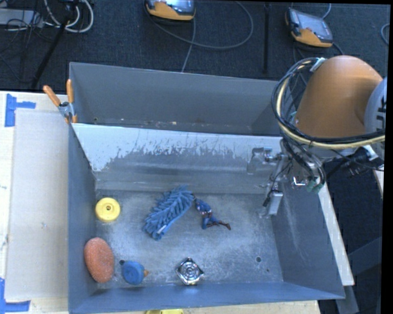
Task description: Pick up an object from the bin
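Camera view: looks down into the bin [172,107]; the arm [373,111] comes in from the right.
Arm: an orange cover [337,93] sits at the wrist with cables [283,108] looped round it, above the bin's right rear corner.
Gripper [265,181]: at the right end of the bin, close to the right wall and near the foot of the back wall.
Pincer: fingers spread, one up and to the left, the other lower; they pinch nothing.
Below the gripper: grey floor; it is over none of the things.
Nearest thing: the figure [208,216] — small, blue with a dark red bit, lying mid-floor, left of the gripper and apart from it.
Brush [169,211]: blue, feathery and long, lying aslant at the centre of the floor, just left of the figure.
Disc [108,209]: yellow and round, near the left wall, left of the brush and apart from it.
Oval [99,259]: orange, egg-shaped, in the front left corner, in front of the disc.
Lump [133,272]: small and blue with an orange spot, just right of the oval, by the front wall.
Metal piece [189,271]: shiny and round, at front centre by the front wall, right of the lump and apart from it.
Task's thing: none is gripped — all six lie on the floor, left of the gripper.
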